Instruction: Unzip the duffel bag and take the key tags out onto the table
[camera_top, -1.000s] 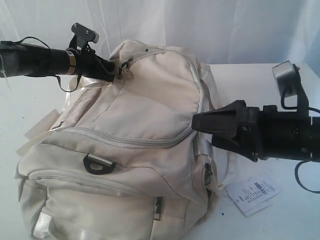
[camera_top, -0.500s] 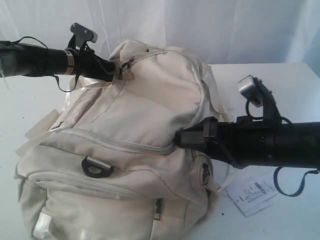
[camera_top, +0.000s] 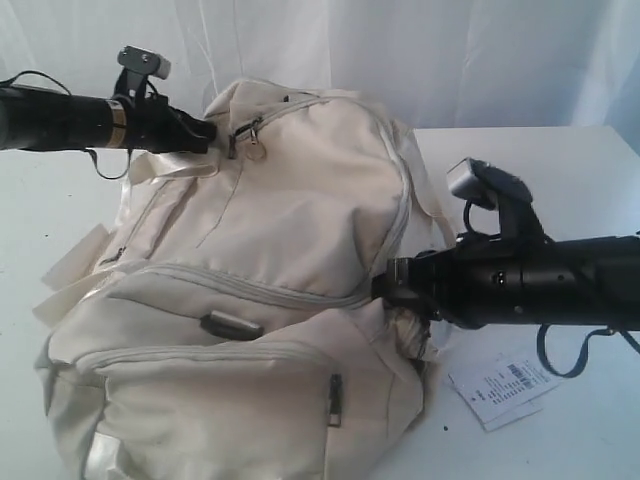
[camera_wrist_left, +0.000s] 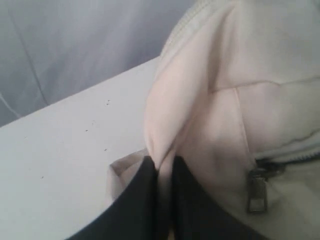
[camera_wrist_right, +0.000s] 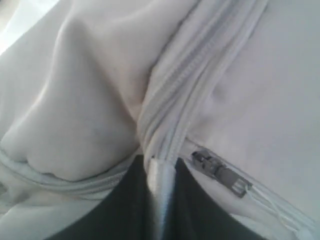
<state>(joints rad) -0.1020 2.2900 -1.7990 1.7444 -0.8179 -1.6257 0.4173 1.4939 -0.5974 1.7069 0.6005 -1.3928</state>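
Two pinches hold the bag (camera_top: 290, 230) on the table (camera_top: 560, 170): right gripper (camera_wrist_right: 159, 170), wide a second ago, clamps the zip seam (camera_wrist_right: 190, 75) at 4 o'clock; left gripper (camera_wrist_left: 164, 170) nips a fold at 10. Paper tag (camera_top: 505, 385) at 5.

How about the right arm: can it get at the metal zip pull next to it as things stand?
Probably yes, after letting go. The right end effector is shut on a fold of the duffel bag, and the zip pull lies uncovered just beside it.
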